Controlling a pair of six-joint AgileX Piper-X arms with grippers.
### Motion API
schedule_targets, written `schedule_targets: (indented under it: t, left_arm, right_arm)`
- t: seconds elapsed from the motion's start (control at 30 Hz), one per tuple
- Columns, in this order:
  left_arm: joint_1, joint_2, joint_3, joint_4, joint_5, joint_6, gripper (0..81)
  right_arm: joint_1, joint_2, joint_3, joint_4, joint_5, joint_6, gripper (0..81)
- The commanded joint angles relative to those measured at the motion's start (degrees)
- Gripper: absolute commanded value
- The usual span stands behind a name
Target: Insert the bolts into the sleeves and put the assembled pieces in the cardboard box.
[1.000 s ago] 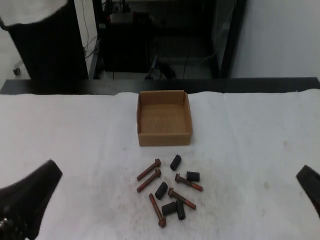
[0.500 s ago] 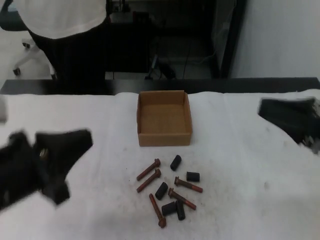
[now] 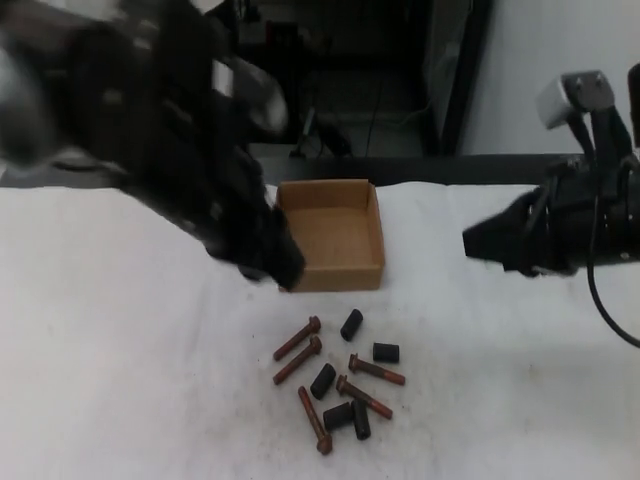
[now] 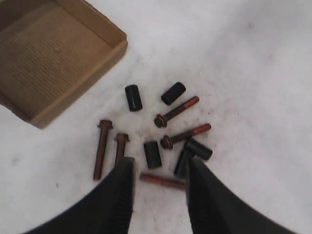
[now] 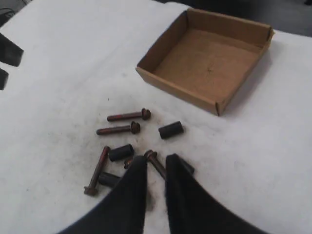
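Lying loose on the white cloth (image 4: 253,58), bolts (image 4: 177,111) and black sleeves (image 4: 133,97) sit just ahead of the left gripper (image 4: 160,165), its fingers wide apart, holding nothing. Beyond them stands the cardboard box (image 4: 78,88). The right gripper (image 5: 156,159), fingers narrowly parted, hangs to the right of the same pieces. Cloth spreads broadly around.

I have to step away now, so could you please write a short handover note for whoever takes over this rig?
Left gripper: fingers open, holding nothing, above the pile.
Right gripper: fingers open, holding nothing.
Five bolts and five sleeves lie loose in front of the cardboard box.
Done: nothing; no bolt sits in a sleeve, and the box holds none.
To do: insert all five, then box them.
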Motion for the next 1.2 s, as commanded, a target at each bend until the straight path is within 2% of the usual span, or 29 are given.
schedule_targets:
  t: [0.0,0.13,0.23,0.47,0.93,1.17]
  left_arm:
    - [-3.21,4.10,-2.58,7.23,-6.39,4.01,34.0]
    - [-6.59,8.75,-3.24,8.79,-15.59,14.96,34.0]
    - [-7.72,11.47,-3.24,3.96,-20.59,18.51,34.0]
    - [-6.75,15.48,-3.24,-8.90,-21.92,18.86,34.0]
    - [-4.34,22.81,-3.24,-9.61,-21.92,18.55,34.0]
    - [-4.34,24.62,-3.24,-16.44,-22.27,18.55,34.0]
  right_arm:
    - [0.03,0.07,-0.84,5.41,0.27,-0.94,14.4]
    - [0.81,0.07,-0.84,6.36,0.56,-0.94,14.4]
    - [0.78,0.07,-0.84,6.66,0.79,-0.83,14.4]
    - [0.78,0.07,-0.74,10.27,0.91,-0.64,14.4]
    - [0.78,0.07,-0.57,11.55,3.34,-2.16,14.4]
    - [0.78,0.07,-0.57,12.54,3.34,-2.16,14.4]
